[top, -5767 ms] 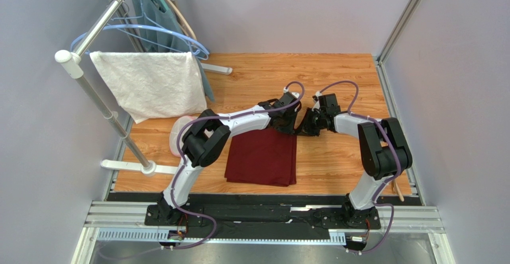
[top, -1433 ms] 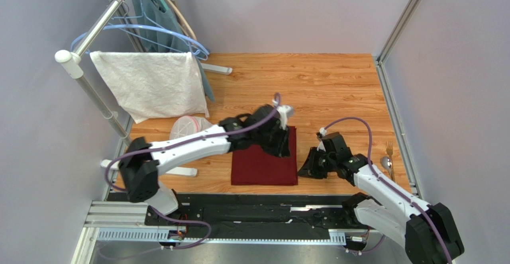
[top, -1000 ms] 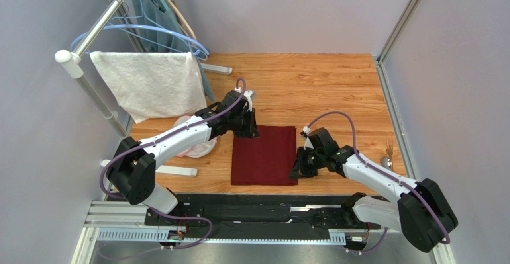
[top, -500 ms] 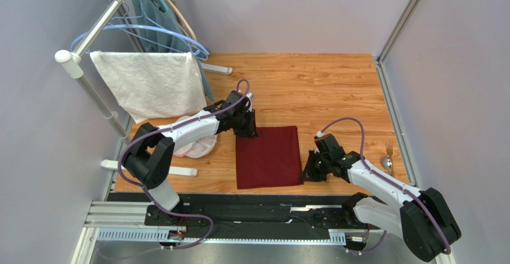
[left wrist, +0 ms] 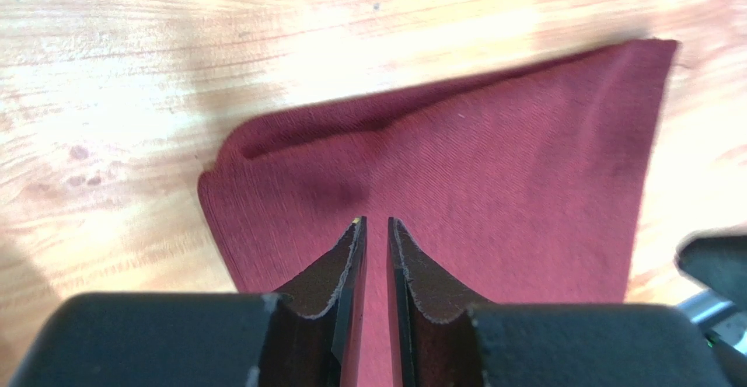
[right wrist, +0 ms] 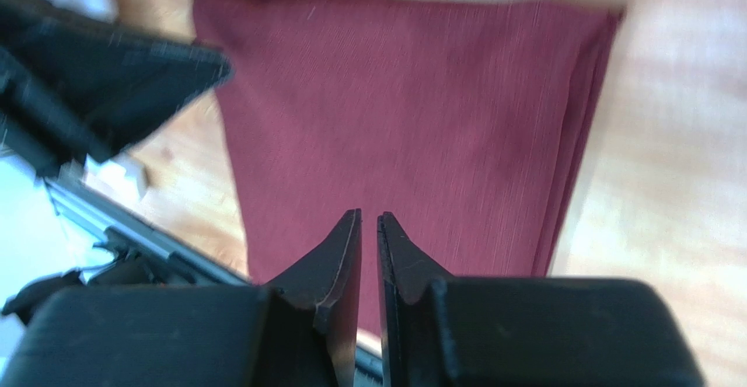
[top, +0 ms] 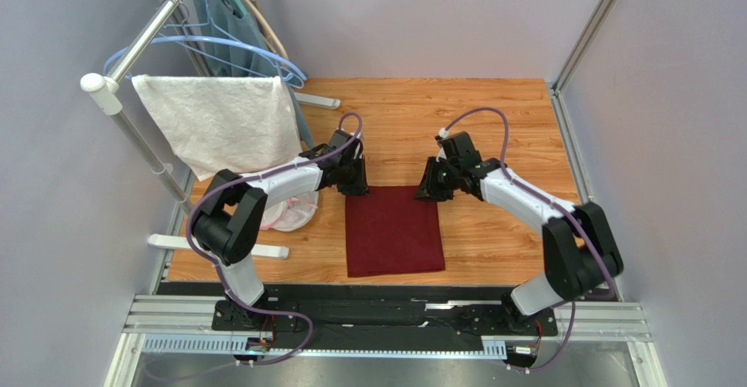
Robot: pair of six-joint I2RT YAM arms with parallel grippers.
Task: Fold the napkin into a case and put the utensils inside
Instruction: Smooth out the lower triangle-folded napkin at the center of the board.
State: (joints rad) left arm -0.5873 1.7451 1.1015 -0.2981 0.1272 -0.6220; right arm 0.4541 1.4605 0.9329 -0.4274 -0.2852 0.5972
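The maroon napkin (top: 392, 234) lies flat on the wooden table as a folded piece, roughly square. It also shows in the left wrist view (left wrist: 491, 168) and in the right wrist view (right wrist: 394, 107). My left gripper (top: 358, 184) hovers at its far left corner, jaws all but shut and empty (left wrist: 377, 222). My right gripper (top: 427, 187) hovers at its far right corner, jaws also nearly shut and empty (right wrist: 369, 216). The fork and spoon are hidden, with the right arm over the table's right side.
A white towel (top: 224, 124) hangs on a metal rack at the left, with blue hangers (top: 237, 50) behind it. The rack's foot (top: 219, 247) lies on the table's left. A pale round object (top: 285, 216) sits under my left arm. Grey walls enclose the table.
My right arm has swung from the napkin's near right edge up to its far right corner, covering the fork and spoon. My left gripper stays at the far left corner.
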